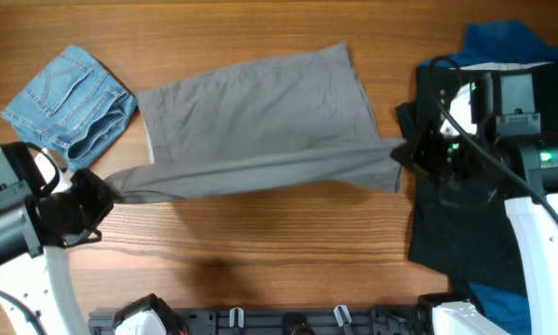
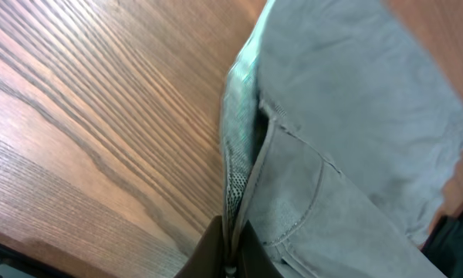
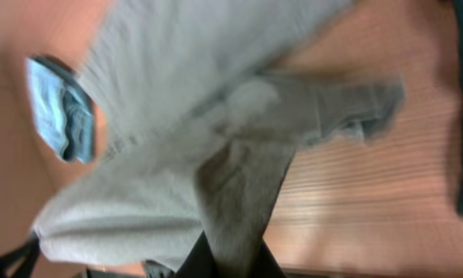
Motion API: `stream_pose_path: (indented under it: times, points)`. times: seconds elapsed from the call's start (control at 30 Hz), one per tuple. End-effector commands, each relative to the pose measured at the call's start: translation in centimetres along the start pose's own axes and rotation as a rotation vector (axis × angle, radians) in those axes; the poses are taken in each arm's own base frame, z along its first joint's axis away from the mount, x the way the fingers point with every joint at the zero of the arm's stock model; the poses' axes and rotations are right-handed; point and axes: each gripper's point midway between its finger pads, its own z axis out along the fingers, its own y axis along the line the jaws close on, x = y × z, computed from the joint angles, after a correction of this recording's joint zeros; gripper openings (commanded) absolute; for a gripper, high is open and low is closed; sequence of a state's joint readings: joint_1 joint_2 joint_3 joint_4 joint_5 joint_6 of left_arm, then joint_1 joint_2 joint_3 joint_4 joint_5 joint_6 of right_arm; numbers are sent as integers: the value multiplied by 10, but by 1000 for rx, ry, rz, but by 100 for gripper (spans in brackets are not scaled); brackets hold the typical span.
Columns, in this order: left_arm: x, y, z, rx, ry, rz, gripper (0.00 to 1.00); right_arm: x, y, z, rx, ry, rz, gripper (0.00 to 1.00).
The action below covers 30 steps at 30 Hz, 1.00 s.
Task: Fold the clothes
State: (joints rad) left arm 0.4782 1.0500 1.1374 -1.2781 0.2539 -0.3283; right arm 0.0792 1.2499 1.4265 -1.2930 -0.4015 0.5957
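Grey shorts (image 1: 251,121) — near edge pinched at either end by left fingers (image 1: 100,194) and right fingers (image 1: 414,154), stretched taut. Best carried evenly toward far edge.

Left hand (image 1: 108,192) and right hand (image 1: 403,154) seem pinched shut.

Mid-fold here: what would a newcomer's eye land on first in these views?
The grey shorts spread across the middle of the table, their near edge stretched in a straight band between the left gripper and the right gripper, both shut on the cloth. Next come the folded denim shorts at the far left and the dark pile under the right arm.
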Motion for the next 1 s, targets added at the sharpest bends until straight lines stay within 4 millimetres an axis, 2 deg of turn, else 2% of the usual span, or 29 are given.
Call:
stream_pose_path:
  times: [0.0, 0.13, 0.23, 0.33, 0.4, 0.47, 0.53, 0.6, 0.7, 0.73, 0.77, 0.8, 0.83, 0.9, 0.97]
  points:
    - [-23, 29, -5, -166, -100, -40, 4, -55, -8, 0, 84, -204, -43, 4]
    - [-31, 2, 7, -115, -114, 65, 4, -111, 5, 33, 61, -298, -102, 4]
    - [-39, -9, 22, -157, -126, 139, 4, -145, 8, 75, 45, -306, -129, 4]
    - [-49, -19, 52, -173, -90, 174, 4, -170, 4, 114, 41, -315, -133, 4]
    - [-71, -35, 80, -149, -118, 192, 4, -190, 5, 140, 11, -341, -145, 6]
    - [-88, -44, 113, -135, -127, 199, 6, -198, 15, 161, -60, -337, -170, 8]
    - [-95, -50, 140, -111, -108, 199, 7, -203, 13, 175, -64, -336, -173, 9]
    - [-96, -57, 162, -80, -87, 203, 9, -206, 8, 190, -60, -333, -172, 9]
    - [-103, -79, 185, -2, -106, 231, 14, -212, 2, 209, -60, -333, -172, 13]
    - [-105, -86, 189, 16, -121, 244, 18, -213, 1, 213, -60, -334, -172, 19]
    - [-109, -93, 193, 33, -141, 256, 44, -215, 1, 215, -62, -339, -177, 55]
    - [-111, -97, 196, 39, -154, 263, 59, -215, 1, 215, -57, -340, -222, 73]
    - [-111, -96, 196, 36, -152, 262, 63, -212, -1, 216, -44, -329, -264, 78]
    - [-100, -84, 198, 2, -98, 250, 65, -197, -15, 214, 12, -258, -315, 80]
    - [-72, -65, 201, -65, 25, 318, 64, -164, -41, 209, 101, -111, -358, 82]
